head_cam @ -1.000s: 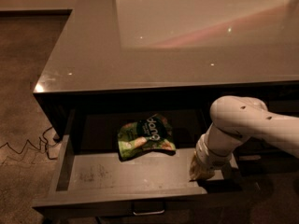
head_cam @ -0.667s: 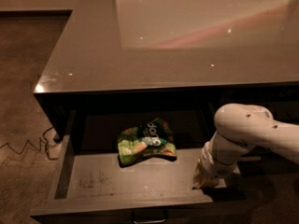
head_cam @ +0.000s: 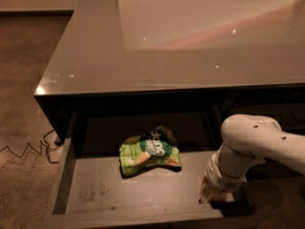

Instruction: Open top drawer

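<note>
The top drawer (head_cam: 109, 197) stands pulled out from under the glossy grey counter (head_cam: 143, 56), showing its scuffed lighter grey floor. Its front runs along the bottom of the view, and the handle is out of view. A green snack bag (head_cam: 150, 151) lies on the drawer floor near the back middle. My white arm (head_cam: 257, 140) comes in from the right and bends down to the drawer's right end. The gripper (head_cam: 208, 194) sits low at the drawer's front right corner, mostly hidden behind the wrist.
A thin cable (head_cam: 28, 151) snakes over the brown floor to the left of the cabinet. The counter top carries a bright reflective patch (head_cam: 205, 18). The drawer's left wall (head_cam: 62, 175) stands out over the floor.
The drawer front has slid further toward the camera and its handle has dropped out of view. My arm and gripper moved the same way with it. The snack bag kept its place in the drawer.
</note>
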Motion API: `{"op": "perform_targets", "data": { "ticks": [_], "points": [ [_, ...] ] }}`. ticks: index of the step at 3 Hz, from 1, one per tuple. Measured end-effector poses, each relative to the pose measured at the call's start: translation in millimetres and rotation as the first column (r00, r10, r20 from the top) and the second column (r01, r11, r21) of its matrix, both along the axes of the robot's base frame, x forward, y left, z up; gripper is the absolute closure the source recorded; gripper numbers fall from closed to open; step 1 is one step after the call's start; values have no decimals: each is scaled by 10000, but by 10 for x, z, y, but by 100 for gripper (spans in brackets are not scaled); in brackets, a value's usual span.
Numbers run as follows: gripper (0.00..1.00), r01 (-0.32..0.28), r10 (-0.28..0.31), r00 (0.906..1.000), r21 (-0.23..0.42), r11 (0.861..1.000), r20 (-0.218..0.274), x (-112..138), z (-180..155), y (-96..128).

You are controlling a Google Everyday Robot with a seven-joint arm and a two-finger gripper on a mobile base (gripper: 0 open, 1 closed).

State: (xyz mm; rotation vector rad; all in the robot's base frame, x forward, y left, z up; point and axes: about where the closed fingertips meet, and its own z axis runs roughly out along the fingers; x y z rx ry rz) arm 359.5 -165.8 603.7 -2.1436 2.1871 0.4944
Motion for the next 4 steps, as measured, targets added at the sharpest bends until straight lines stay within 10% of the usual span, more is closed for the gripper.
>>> {"op": "perform_targets", "data": {
  "ticks": [4],
  "points": [
    [12, -1, 1, 10000, 0, 10000, -1, 9, 0, 3]
  ]
}}
